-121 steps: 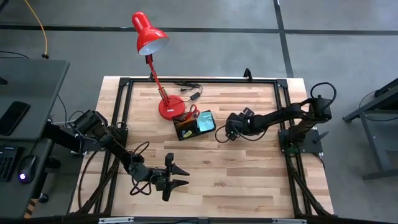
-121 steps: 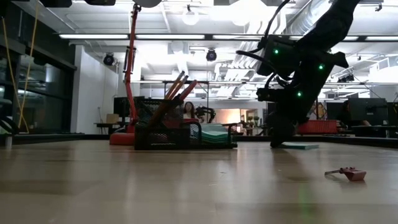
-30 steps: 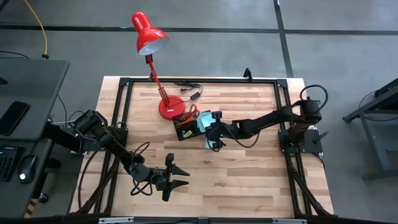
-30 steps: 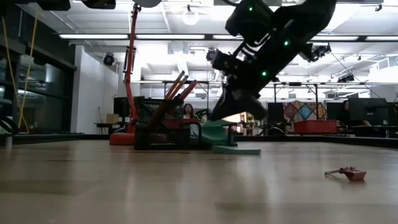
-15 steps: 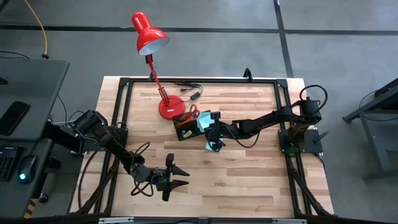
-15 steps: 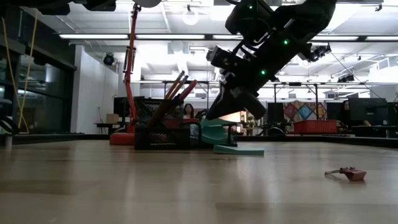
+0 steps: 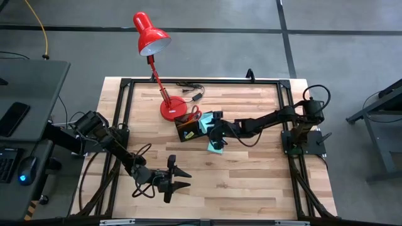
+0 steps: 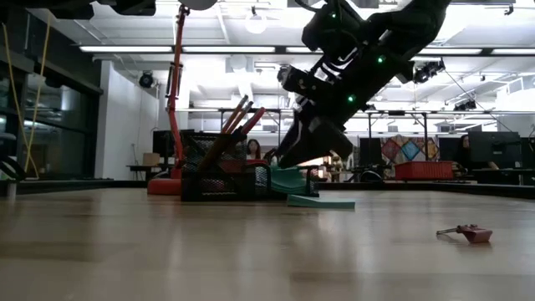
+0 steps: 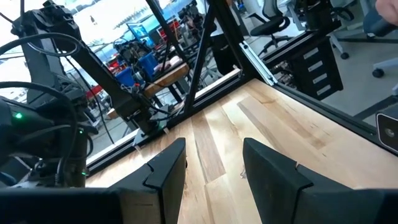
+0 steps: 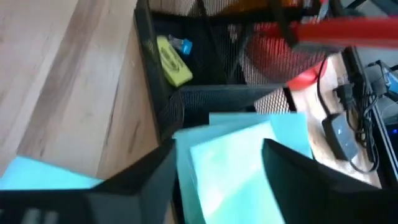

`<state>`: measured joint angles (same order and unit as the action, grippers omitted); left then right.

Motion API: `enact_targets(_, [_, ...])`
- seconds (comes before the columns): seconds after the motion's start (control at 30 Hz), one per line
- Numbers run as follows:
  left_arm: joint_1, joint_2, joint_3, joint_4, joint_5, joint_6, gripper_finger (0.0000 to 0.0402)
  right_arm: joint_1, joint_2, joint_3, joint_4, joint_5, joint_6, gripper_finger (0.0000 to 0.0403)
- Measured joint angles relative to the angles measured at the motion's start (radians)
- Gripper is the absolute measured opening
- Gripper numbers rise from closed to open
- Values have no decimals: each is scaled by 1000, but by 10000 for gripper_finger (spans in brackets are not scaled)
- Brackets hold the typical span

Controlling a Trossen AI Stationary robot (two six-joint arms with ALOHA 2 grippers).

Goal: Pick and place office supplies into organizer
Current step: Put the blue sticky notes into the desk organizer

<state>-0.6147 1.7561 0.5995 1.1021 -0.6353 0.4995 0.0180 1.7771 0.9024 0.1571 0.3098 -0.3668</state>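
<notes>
The black organizer (image 7: 190,127) stands beside the red lamp base (image 7: 171,109). It holds orange pencils (image 8: 236,117), red scissors (image 10: 292,53) and a yellow-green piece (image 10: 173,67). A teal sticky-note pad (image 10: 231,163) lies tilted in the organizer's right compartment, leaning at its end wall (image 8: 288,178). My right gripper (image 10: 221,186) is open just above it, one finger on either side of the pad. A second teal pad (image 7: 215,147) lies flat on the table beside the organizer (image 8: 321,201). My left gripper (image 7: 181,176) waits open near the table's front edge.
A red desk lamp (image 7: 151,34) rises over the far left. A black cable with plug (image 7: 191,93) lies behind the lamp base. A small red piece (image 8: 468,232) lies on the table in the low view. Bare wood stretches between the two grippers.
</notes>
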Motion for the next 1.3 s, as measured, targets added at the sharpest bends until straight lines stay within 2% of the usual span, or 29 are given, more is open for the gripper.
enact_targets(0.13, [0, 0, 0, -6, 0, 0, 152, 4, -2, 0, 37, 13, -8, 277])
enact_targets(0.27, [0, 0, 0, -10, 0, 0, 152, 21, -34, 0, 6, 15, -2, 301])
enact_targets(0.57, [0, 0, 0, -34, -5, -6, 152, 149, -97, 0, -122, -2, 229, 303])
enact_targets(0.8, [0, 0, 0, -67, -2, -34, 152, 260, -67, 0, -170, 153, 500, 303])
enact_targets(0.97, [0, 0, 0, -59, 7, -28, 152, 270, -39, 0, -156, 180, 604, 303])
enact_targets(1.3, [0, 0, 0, -67, 45, -26, 152, 278, 100, 32, -183, 205, 726, 303])
